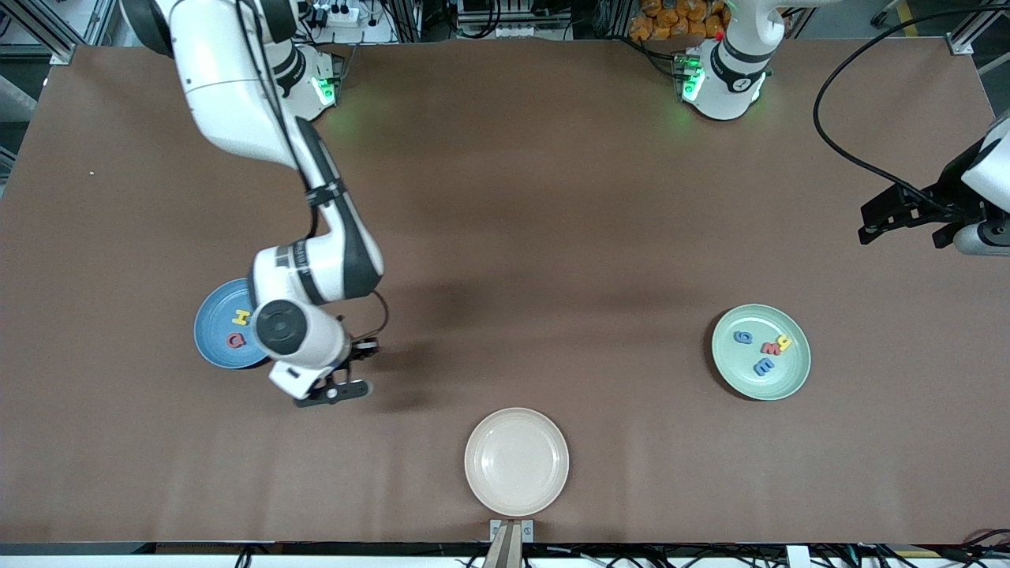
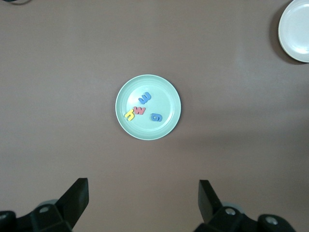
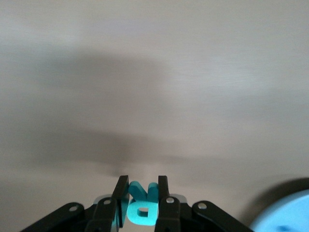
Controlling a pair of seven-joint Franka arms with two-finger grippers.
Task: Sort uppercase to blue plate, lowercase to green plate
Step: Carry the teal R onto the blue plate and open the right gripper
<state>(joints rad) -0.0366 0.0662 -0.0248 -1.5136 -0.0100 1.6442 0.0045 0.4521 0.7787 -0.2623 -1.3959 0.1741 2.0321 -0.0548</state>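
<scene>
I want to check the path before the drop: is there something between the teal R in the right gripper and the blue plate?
Nothing visible blocks it. The right gripper is shut on the teal R, above bare table just beside the blue plate. The yellow H and red Q lie on the plate, with free room around them.

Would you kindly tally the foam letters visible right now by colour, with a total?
Blue: 2, the g and m
Red: 2, the m and round letter
Yellow: 2, the hooked letter and H
Teal: 1, the R
Total: 7

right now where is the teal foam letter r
Pinched in the shut right claw, the teal foam letter R is held over bare table beside the round sky-blue plate.
</scene>
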